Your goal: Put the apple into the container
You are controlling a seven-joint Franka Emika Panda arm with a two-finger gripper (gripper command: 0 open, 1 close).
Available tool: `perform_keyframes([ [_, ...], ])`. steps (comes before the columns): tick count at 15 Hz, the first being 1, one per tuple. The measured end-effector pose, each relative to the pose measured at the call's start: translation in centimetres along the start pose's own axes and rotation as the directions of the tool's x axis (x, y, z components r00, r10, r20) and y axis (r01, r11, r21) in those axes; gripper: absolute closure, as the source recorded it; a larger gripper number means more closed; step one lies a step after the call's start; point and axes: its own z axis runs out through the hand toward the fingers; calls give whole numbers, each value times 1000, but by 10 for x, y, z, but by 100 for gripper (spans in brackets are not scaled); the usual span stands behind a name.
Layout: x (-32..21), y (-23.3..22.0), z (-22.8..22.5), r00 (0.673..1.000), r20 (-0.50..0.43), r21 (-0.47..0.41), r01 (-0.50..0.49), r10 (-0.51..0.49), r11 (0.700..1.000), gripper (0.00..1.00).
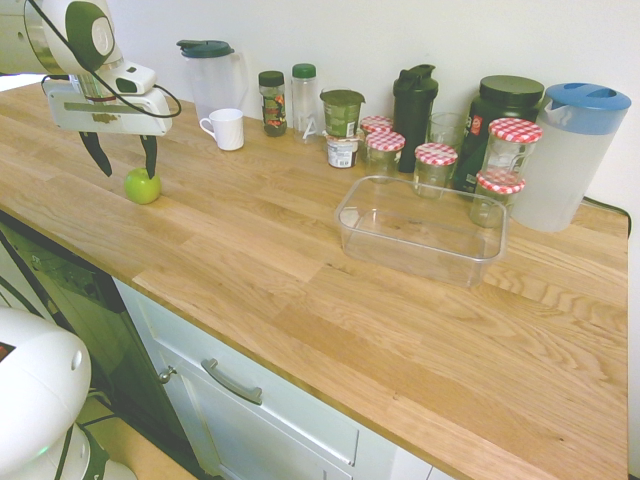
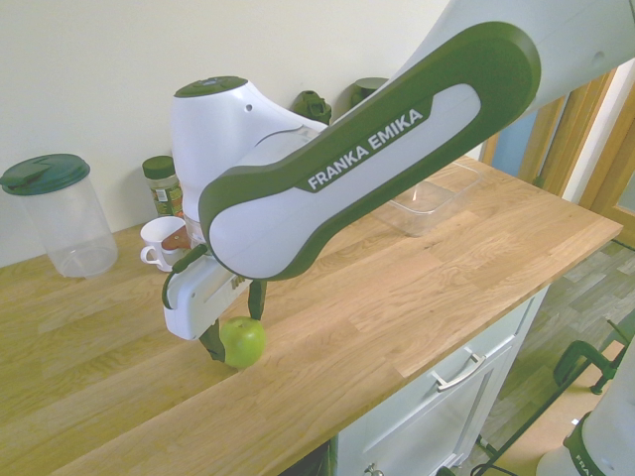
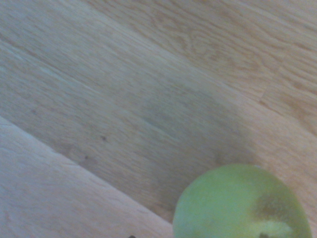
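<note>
1. The apple is set on the countertop at its left end, well apart from the container.
2. The gripper is placed just above the apple, one finger over it, the other off to its left.
3. The container is set on the countertop to the right, in front of a cluster of jars.
4. A mug is placed behind the apple, towards the wall.
5. A pitcher is found behind the mug; a second pitcher is placed at the far right, behind the container.
</note>
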Motion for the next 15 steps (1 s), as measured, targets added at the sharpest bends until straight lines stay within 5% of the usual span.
perform_keyframes([
  [8,-8,-8,34,1000,23,-46,14,-13,999,0],
  [9,-6,-7,35,1000,20,-48,10,-9,999,100],
  [15,-2,0,46,999,32,-62,-1,3,998,100],
])
